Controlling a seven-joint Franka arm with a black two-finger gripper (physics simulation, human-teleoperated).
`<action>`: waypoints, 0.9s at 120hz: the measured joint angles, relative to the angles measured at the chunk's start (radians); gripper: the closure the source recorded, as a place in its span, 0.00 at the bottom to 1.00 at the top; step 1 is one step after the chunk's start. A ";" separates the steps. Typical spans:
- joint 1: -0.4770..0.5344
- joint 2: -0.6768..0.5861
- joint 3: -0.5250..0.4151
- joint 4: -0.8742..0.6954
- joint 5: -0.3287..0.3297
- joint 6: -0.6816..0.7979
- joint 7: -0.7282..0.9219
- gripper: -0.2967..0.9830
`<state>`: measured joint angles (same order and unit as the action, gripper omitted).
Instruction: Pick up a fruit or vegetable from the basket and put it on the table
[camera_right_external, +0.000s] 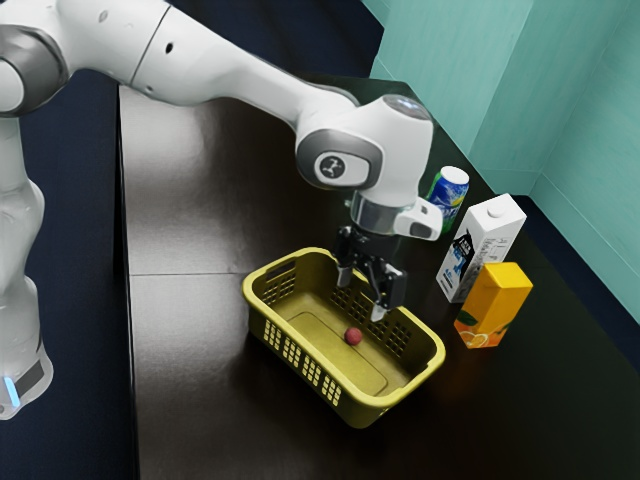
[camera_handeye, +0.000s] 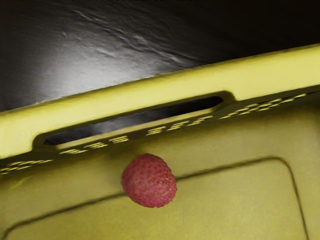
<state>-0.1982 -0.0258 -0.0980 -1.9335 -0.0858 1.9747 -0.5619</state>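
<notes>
Red fruit (camera_right_external: 353, 336) lies inside the yellow basket (camera_right_external: 375, 405), the tool (camera_right_external: 362, 294) with fingers apart.

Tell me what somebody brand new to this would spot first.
Probably the yellow basket on the dark table, with one small red fruit on its floor. Next, the white arm from the exterior view's upper left, its gripper open over the basket. Then the orange carton, near a white carton and a can toward the exterior view's right.
</notes>
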 joint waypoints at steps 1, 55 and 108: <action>0.001 0.000 0.000 -0.001 0.000 0.002 -0.001 0.23; 0.056 0.018 -0.011 -0.043 0.000 0.065 -0.080 0.23; 0.067 0.038 -0.028 -0.046 0.001 0.100 -0.124 0.23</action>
<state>-0.1308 0.0123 -0.1265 -1.9793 -0.0852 2.0747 -0.6855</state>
